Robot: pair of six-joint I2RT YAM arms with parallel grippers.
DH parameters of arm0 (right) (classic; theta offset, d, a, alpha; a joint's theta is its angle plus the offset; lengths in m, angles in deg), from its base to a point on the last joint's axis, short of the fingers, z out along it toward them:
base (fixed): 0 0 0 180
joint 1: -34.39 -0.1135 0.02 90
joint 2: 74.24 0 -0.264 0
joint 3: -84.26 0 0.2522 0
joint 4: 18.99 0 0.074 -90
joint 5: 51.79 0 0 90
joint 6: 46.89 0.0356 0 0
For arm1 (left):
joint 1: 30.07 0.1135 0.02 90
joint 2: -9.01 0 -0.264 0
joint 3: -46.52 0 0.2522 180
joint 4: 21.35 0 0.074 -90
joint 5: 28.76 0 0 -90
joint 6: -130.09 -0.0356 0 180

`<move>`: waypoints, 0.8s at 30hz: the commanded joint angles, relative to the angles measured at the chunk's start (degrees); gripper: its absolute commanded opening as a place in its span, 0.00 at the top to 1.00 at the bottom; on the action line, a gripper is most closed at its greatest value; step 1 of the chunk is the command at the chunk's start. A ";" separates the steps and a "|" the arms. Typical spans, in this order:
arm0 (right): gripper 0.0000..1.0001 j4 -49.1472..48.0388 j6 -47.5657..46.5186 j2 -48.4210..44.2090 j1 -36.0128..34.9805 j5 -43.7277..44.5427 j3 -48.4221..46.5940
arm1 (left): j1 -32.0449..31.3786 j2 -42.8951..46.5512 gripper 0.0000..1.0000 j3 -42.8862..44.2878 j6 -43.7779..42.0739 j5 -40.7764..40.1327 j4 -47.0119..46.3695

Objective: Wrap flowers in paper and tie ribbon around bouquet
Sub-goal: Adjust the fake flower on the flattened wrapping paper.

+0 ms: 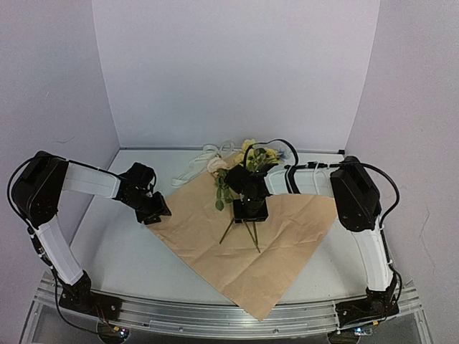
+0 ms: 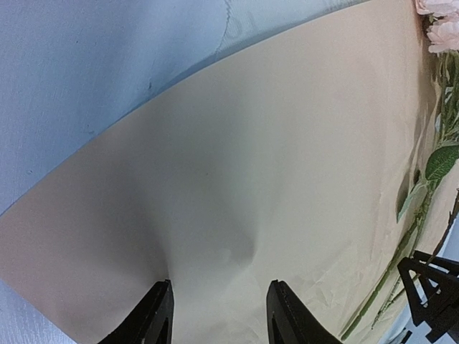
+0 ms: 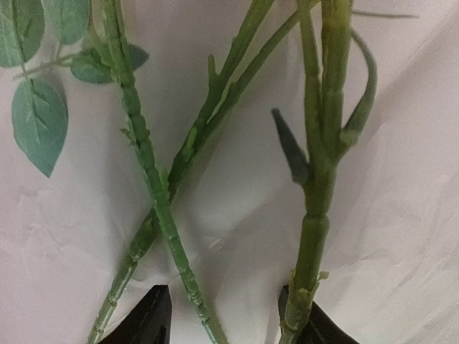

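The paper [image 1: 287, 244] lies flat as a diamond, tan side up. The flowers [image 1: 247, 154] lie on its far corner, yellow and pink blooms toward the back wall, with their thin stems [image 1: 252, 236] running toward me. My right gripper [image 1: 250, 210] hovers over the stems. In the right wrist view its jaws [image 3: 224, 290] stand apart, with green stems [image 3: 147, 158] crossing between them on the paper. A thick stem [image 3: 315, 215] lies against the right finger. My left gripper [image 1: 153, 211] is at the paper's left corner, open [image 2: 221, 285] over bare paper [image 2: 251, 143]. The ribbon [image 1: 197, 166] lies loose behind the paper.
White walls close in the back and both sides. In the left wrist view, pink blooms [image 2: 441, 32] and leafy stems [image 2: 423, 186] run along the right edge. The white table [image 1: 122, 251] shows around the paper, and a metal rail [image 1: 215, 322] runs along the near edge.
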 commanded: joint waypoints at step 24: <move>1.00 0.84 -1.53 -16.10 -2.91 11.15 -4.47 | 3.22 4.31 0.52 -4.59 -2.82 -1.97 2.42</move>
